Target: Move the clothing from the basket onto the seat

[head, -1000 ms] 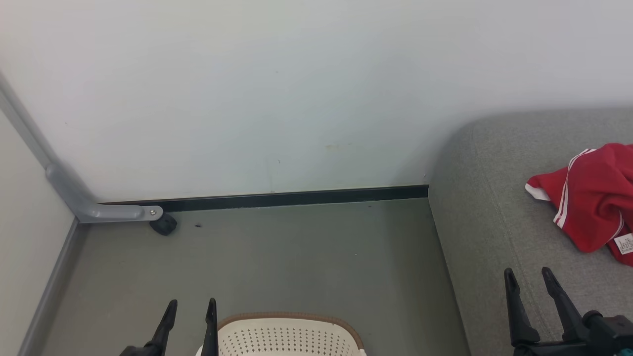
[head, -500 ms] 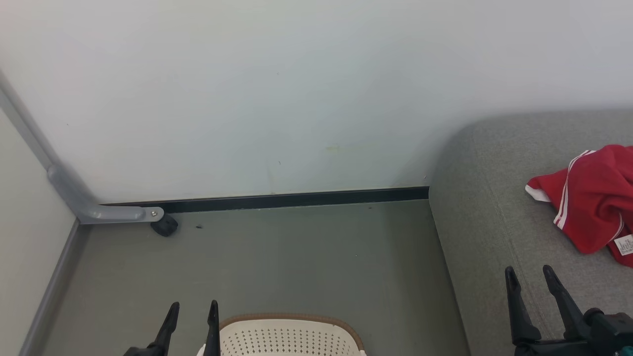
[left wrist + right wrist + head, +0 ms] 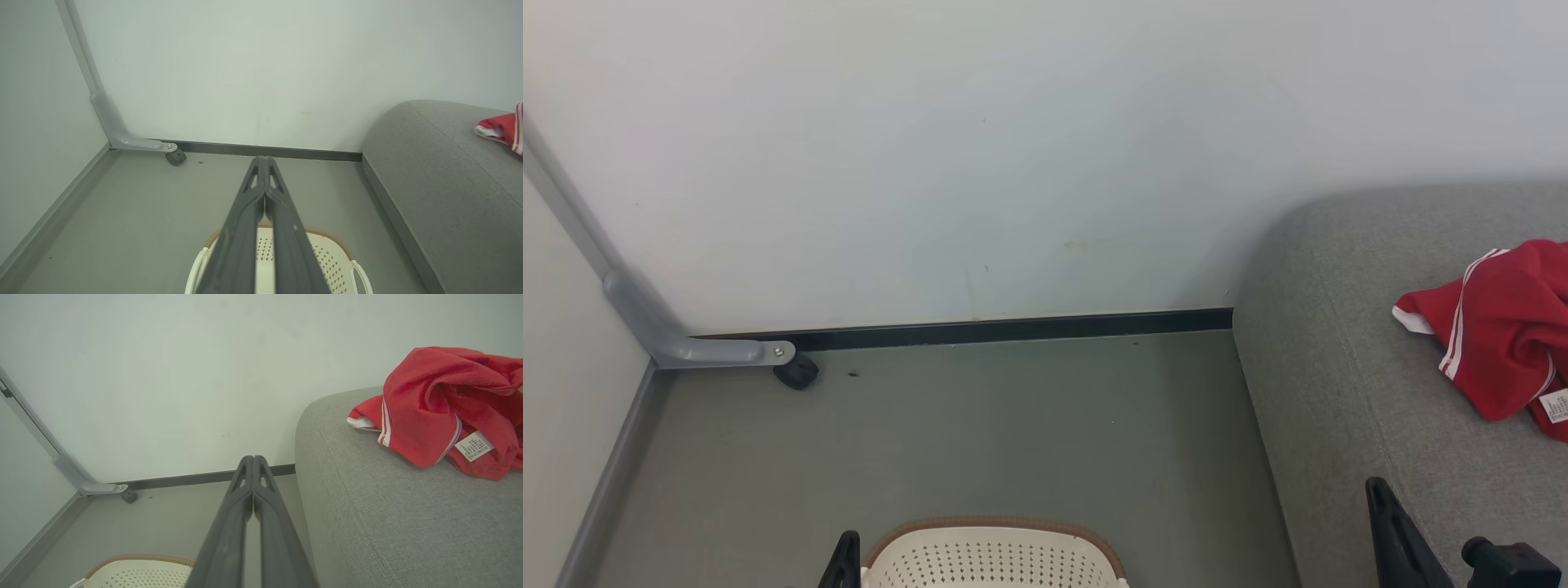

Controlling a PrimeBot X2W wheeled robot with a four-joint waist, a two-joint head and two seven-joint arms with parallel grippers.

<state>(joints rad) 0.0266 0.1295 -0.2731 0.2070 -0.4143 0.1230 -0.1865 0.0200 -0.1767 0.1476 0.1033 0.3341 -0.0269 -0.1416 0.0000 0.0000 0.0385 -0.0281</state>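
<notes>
Red clothing (image 3: 1507, 327) with white stripes and a small tag lies crumpled on the grey seat (image 3: 1347, 392) at the right; it also shows in the right wrist view (image 3: 445, 408). The cream basket (image 3: 992, 559) with a brown rim stands on the floor at the bottom centre; its inside is out of view. My left gripper (image 3: 265, 161) is shut with nothing in it, above the basket's far rim (image 3: 327, 237). My right gripper (image 3: 253, 459) is shut and empty, near the seat's left edge (image 3: 327, 477), well left of the clothing.
A white wall runs across the back with a dark baseboard (image 3: 980, 331). A grey metal frame leg with a black caster (image 3: 796, 371) stands in the left corner. Grey floor (image 3: 972, 433) lies between the basket and the wall.
Both grippers have shut, from open to fingers together, and both have dropped lower in the head view. The clothing, basket and seat have stayed in place.
</notes>
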